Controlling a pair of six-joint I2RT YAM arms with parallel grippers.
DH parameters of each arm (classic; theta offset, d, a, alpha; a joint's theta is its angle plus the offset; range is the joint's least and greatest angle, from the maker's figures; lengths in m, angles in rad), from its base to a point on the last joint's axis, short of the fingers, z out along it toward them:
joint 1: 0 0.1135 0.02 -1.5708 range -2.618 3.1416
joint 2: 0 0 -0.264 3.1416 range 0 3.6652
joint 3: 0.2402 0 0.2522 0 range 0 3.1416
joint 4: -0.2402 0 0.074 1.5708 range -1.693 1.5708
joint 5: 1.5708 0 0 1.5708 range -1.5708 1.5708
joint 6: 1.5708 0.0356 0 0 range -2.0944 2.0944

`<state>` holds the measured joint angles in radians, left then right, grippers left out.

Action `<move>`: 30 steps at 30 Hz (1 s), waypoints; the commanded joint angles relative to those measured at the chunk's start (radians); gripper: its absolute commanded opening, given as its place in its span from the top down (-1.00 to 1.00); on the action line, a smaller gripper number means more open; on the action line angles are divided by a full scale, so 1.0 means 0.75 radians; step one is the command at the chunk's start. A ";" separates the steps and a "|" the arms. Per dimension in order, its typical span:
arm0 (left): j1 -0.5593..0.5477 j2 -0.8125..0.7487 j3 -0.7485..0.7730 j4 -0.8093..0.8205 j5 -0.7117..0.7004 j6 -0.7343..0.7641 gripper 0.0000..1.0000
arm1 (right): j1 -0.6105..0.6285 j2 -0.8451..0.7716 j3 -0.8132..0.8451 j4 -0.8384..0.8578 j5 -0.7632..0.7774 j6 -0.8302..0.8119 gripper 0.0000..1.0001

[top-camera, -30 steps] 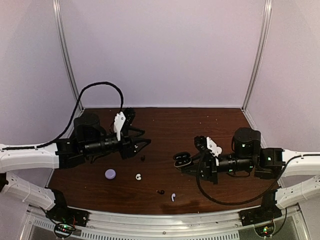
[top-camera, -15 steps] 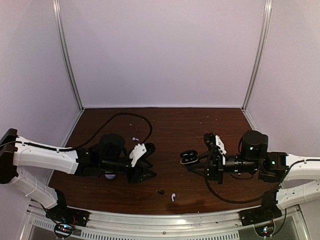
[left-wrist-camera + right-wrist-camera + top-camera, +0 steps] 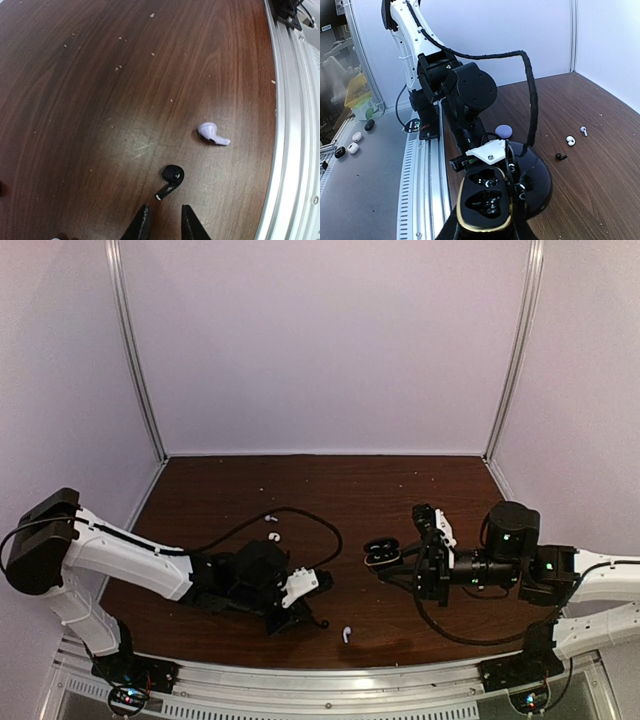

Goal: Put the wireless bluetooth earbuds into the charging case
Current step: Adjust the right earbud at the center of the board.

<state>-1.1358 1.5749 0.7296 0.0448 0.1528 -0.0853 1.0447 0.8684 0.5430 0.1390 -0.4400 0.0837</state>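
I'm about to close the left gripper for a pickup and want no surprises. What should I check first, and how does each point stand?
1. Black earbud between the left gripper tips: not ok, it lies just ahead of them.
2. Left jaws apart and empty: ok.
3. Pale earbud apart from the black one: ok.
4. Charging case open, clamped in the right gripper: ok.
5. Free socket in the case: cannot tell.

A black stemmed earbud (image 3: 170, 180) lies near a pale lavender earbud (image 3: 214, 135) on the worktop (image 3: 90, 100); the gold-rimmed black charging case (image 3: 485, 200) open
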 commanded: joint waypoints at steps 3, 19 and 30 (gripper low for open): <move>-0.030 0.078 0.031 0.011 -0.018 0.000 0.70 | -0.012 -0.021 -0.014 0.021 0.026 0.015 0.90; 0.052 0.283 0.111 0.181 -0.019 -0.029 0.80 | -0.025 -0.022 -0.013 0.015 0.038 0.015 0.90; 0.068 0.359 0.154 0.303 0.148 0.045 0.70 | -0.029 -0.029 -0.012 0.005 0.041 0.011 0.90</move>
<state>-1.0874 1.8404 0.8402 0.2058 0.1944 -0.0834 1.0286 0.8639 0.5365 0.1368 -0.4236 0.0860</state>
